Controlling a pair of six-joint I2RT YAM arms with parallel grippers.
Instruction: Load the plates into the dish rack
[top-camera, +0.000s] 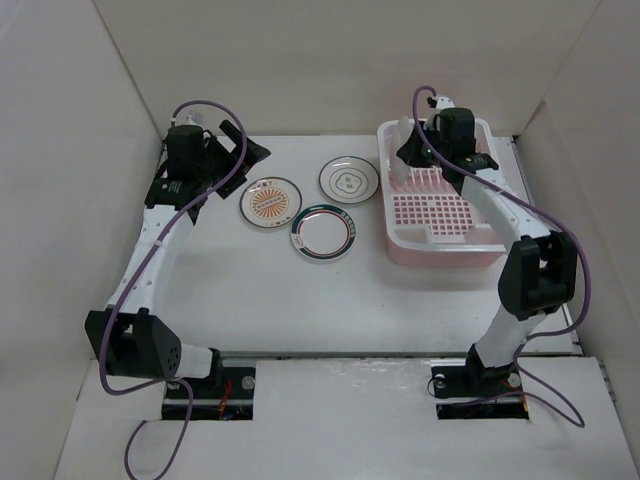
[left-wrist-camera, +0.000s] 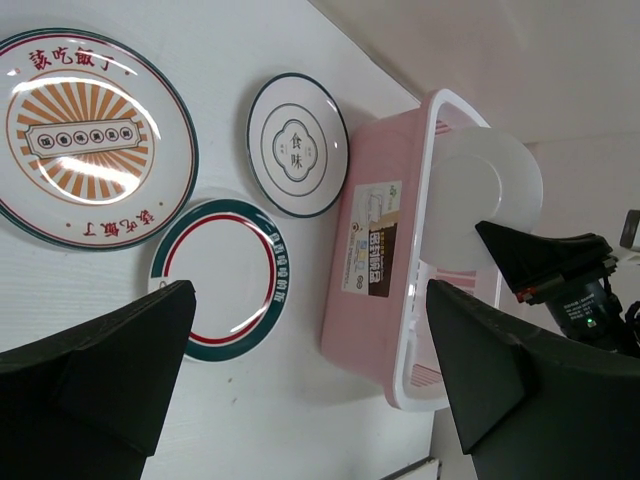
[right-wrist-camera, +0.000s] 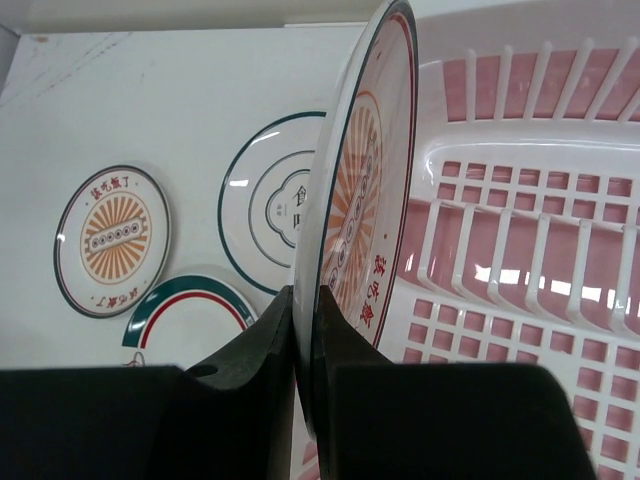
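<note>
Item list, as I read it off my remote views, top camera as the clock reference:

1. Tabletop (top-camera: 300, 300) – white, walled in by pale panels on three sides.
2. Left arm (top-camera: 150, 250) – reaches from its base at 7 o'clock up to about 10 o'clock.
3. Right arm (top-camera: 500, 215) – reaches from its base at 5 o'clock up to 1 o'clock, its wrist over the rack.
4. Dish rack (top-camera: 440, 250) – pale pink basket with a white rim, a gridded bottom and a row of upright prongs. It sits at 2 o'clock on the tabletop.
5. Held sunburst plate (right-wrist-camera: 360, 200) – stands on edge inside the rack's 11 o'clock corner, orange centre facing the prongs. I cannot tell whether its lower edge touches the rack floor.
6. Flat sunburst plate (top-camera: 272, 202) – lies at 11 o'clock on the tabletop.
7. Green-banded plate (top-camera: 323, 233) – lies flat just beside the flat sunburst plate, at its 4 o'clock.
8. Flower plate (top-camera: 349, 180) – lies flat at 12 o'clock on the tabletop, near the rack's left wall but apart from it.
9. Left end effector (top-camera: 244, 140) – fingers spread wide, nothing between them, above the tabletop at 10 o'clock of the flat sunburst plate.
10. Right end effector (right-wrist-camera: 305, 300) – fingers pressed onto the rim of the held sunburst plate, pinching it.
</note>
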